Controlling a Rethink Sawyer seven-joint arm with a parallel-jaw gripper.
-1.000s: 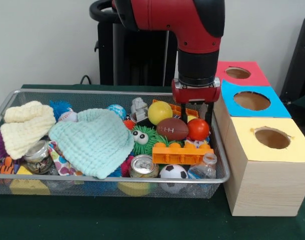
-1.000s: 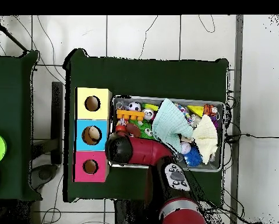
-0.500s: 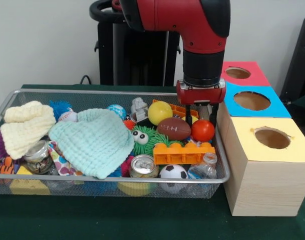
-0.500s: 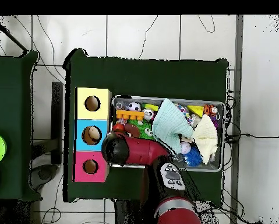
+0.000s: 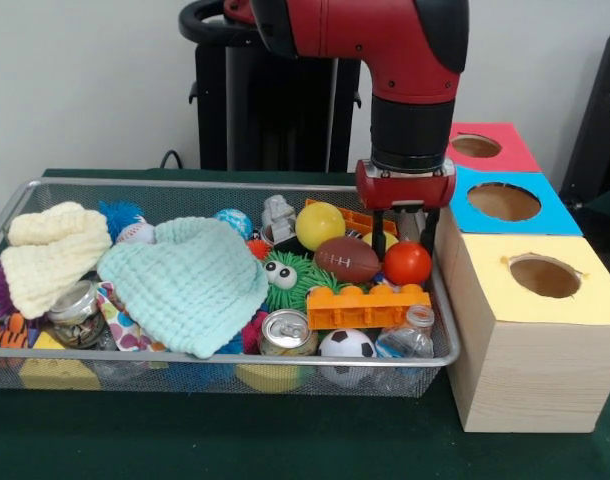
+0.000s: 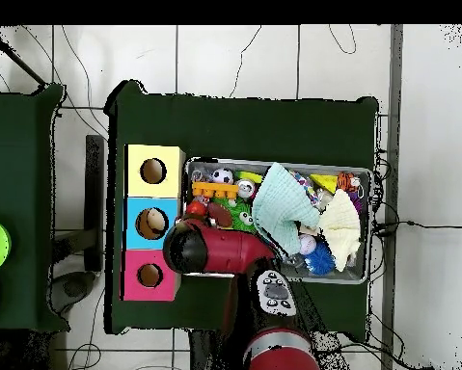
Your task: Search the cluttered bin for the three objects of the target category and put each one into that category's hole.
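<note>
The gripper (image 5: 406,240) has its fingers (image 5: 378,237) spread either side of the red ball (image 5: 407,263), which sits in the bin just behind the orange brick (image 5: 366,306). The wire bin (image 5: 105,186) also holds a brown football (image 5: 346,259), a yellow ball (image 5: 319,225), a mint cloth (image 5: 185,282) and a can (image 5: 287,332). Beside it on the green worktop (image 5: 285,440) stands a wooden box (image 5: 530,350) with yellow, blue and red holes.
</note>
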